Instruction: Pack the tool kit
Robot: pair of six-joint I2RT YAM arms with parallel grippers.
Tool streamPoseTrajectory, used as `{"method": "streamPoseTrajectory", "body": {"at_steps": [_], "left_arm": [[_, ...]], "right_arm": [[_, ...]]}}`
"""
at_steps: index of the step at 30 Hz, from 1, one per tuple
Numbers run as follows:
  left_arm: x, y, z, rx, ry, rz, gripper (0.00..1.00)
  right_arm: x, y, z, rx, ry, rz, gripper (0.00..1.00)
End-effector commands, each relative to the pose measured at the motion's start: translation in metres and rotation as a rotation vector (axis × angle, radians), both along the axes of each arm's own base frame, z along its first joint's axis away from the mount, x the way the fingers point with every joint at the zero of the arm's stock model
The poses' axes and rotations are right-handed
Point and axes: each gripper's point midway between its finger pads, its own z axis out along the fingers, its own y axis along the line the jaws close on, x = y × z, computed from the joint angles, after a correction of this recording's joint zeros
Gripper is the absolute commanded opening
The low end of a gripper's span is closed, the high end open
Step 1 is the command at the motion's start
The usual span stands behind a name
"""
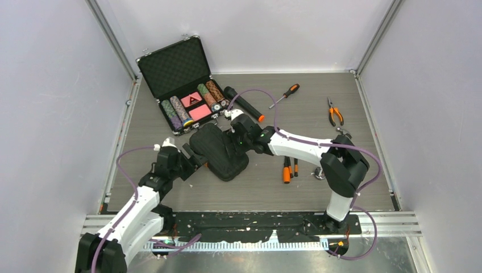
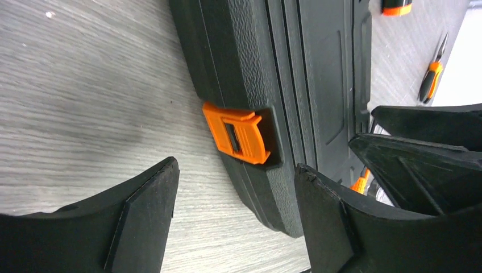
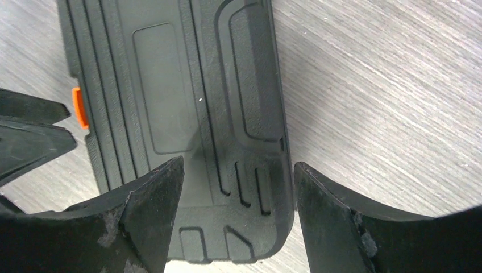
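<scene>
— Case (image 1: 219, 153) first: where does it lie from the left gripper (image 2: 235, 170)?
— Right under its tips, shut and flat on the table (image 1: 267, 193). One finger hangs over bare table, the other over the lid, and the orange latch (image 2: 239, 136) sits just ahead of the gap between them.
— Holding anything?
— No. Jaws wide apart, gripping nothing. Whether a pad touches the lid I cannot tell.
— And the right gripper (image 3: 239, 165)?
— Also wide open and empty, on the case's opposite side. One finger is over the ribbed lid, the other past the edge, over table.
— Tools?
— Outside the case. Short orange-and-black drivers (image 1: 289, 169) lie to the right of that hand, near it. A screwdriver (image 1: 286, 94) and pliers (image 1: 335, 112) lie well apart from it, farther out. Beyond both hands are a flashlight (image 1: 244, 104) and an open chip case (image 1: 182, 85)
</scene>
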Motion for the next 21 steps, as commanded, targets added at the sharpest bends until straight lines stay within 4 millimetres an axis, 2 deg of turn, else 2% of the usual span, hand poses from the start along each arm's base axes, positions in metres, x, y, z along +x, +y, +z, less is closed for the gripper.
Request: {"method": "streamPoseTrajectory", "body": {"at_steps": [1,6,9,16,21], "left_arm": [[0.02,0.006,0.012,-0.043,-0.072,0.067,0.73],[0.023,0.002,0.007,-0.058,-0.056,0.055,0.67],[0.02,0.0,-0.002,-0.061,-0.03,0.047,0.57],[0.015,0.008,-0.02,-0.039,0.001,0.085,0.42],[0.006,0.017,-0.037,-0.04,0.051,0.132,0.19]], "right_arm": [[0.013,0.004,0.001,-0.04,-0.028,-0.001,0.75],[0.004,0.001,-0.018,-0.061,0.024,0.005,0.75],[-0.001,-0.003,-0.027,-0.073,0.045,0.005,0.75],[-0.006,-0.004,-0.034,-0.08,0.075,0.007,0.73],[-0.009,-0.013,-0.043,-0.124,0.11,-0.018,0.72]]}}
